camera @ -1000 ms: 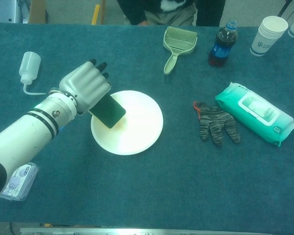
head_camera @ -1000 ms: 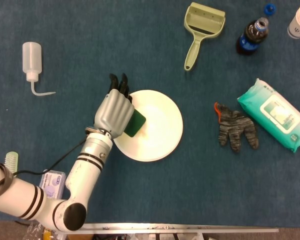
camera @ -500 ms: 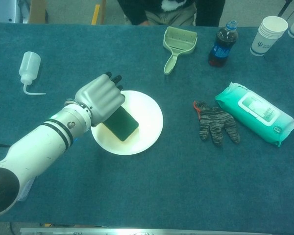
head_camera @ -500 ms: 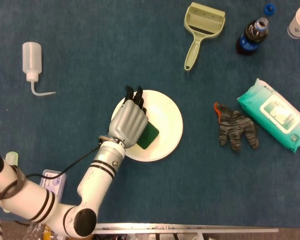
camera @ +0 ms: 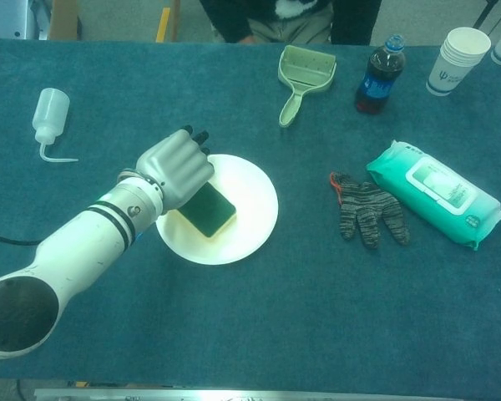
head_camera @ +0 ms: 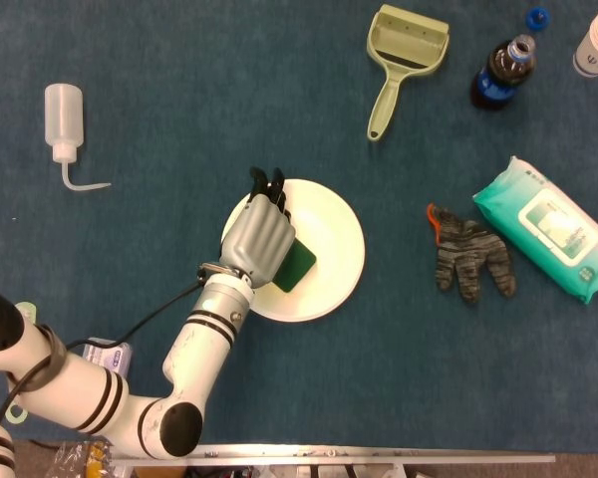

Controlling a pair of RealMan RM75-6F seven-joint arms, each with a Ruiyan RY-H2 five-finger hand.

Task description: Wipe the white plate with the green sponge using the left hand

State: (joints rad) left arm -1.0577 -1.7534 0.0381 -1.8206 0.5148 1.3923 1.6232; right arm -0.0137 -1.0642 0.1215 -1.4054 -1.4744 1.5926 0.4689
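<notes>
The sponge (camera: 206,210) lies flat on the left half of the plate (head_camera: 329,239), clasped under the left hand (head_camera: 260,242), whose fingers curl over its far edge. It looks soft and light, so it should squash under pressure and is best held across its short sides, pressing gently. The plate seems stiff, smooth and breakable, and could slide on the desk (camera: 259,326) cloth. A glove (head_camera: 470,255) and a wipes pack (head_camera: 546,227) lie well apart to the right. The right hand is out of sight.
</notes>
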